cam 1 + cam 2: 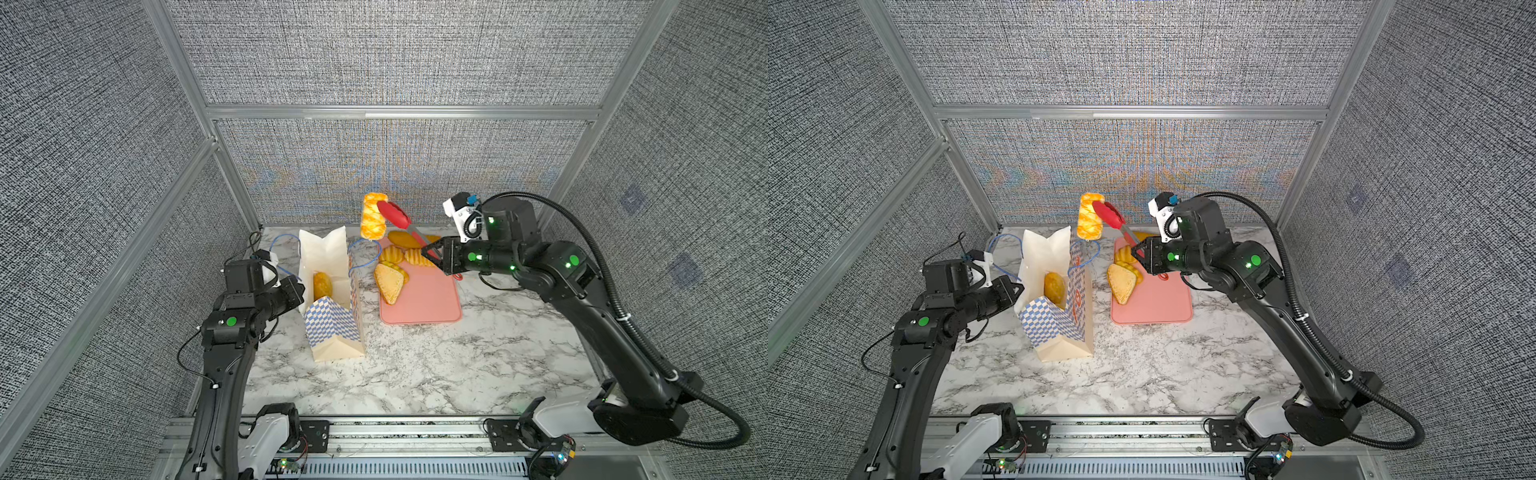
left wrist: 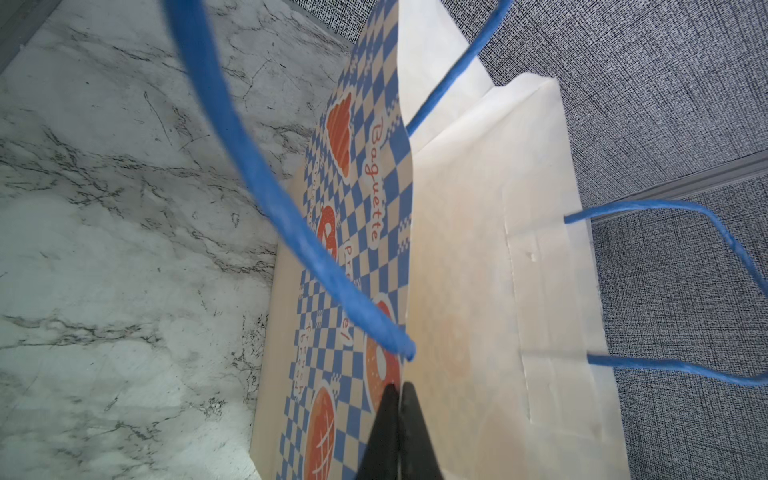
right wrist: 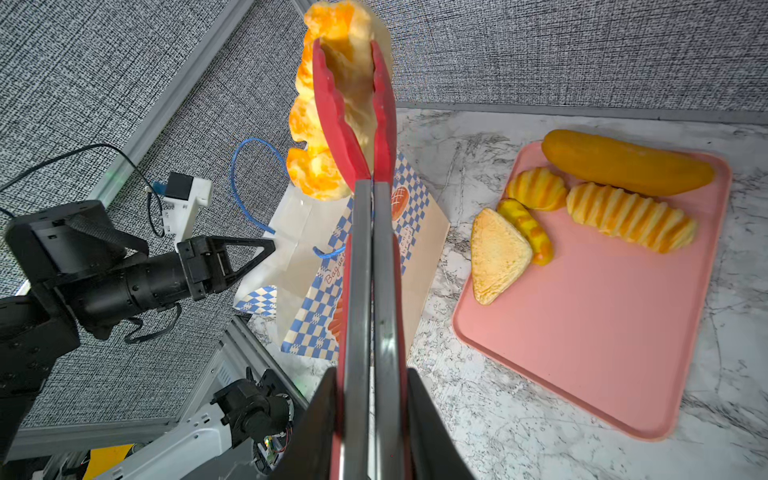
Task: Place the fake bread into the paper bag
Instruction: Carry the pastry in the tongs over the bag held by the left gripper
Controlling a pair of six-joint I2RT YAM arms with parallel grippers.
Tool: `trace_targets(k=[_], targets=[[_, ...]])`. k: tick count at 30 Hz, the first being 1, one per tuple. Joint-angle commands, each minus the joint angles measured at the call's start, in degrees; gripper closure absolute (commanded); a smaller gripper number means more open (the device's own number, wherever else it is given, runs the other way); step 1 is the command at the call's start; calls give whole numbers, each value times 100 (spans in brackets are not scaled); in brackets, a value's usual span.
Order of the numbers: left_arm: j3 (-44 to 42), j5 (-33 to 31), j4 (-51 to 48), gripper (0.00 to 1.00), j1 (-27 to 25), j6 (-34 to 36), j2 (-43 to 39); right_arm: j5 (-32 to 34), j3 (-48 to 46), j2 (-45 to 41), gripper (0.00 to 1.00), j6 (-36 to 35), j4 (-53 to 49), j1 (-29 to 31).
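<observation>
Marble-patterned tabletop carrying one paper bag and one pink tray, side by side towards its far edge, the bag nearer the left edge.

Seven pieces of fake bread can be counted. One oval bun lies inside the bag, which stands upright and open. One braided pastry hangs in the air, clamped between the tips of one pair of red tongs. It is above the gap between the bag's far end and the tray.

Five pieces lie at the tray's far end:
- one long loaf
- one short ridged roll
- one longer ridged roll
- one small striped piece
- one triangular sandwich

The right gripper is clenched around the tongs' metal handles, squeezing them together. The left gripper is clenched on the bag's left rim, the paper pinched between its fingers. Two blue cord handles arch from the bag's mouth.
</observation>
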Motion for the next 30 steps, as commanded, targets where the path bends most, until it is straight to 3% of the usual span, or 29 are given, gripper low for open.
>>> trace_targets(k=[1, 30], targets=[[1, 44, 67, 100, 3, 0, -12, -26, 135, 130, 76, -66, 293, 158], [-20, 38, 50, 100, 2, 0, -65, 399, 999, 1456, 75, -454, -251, 1063]])
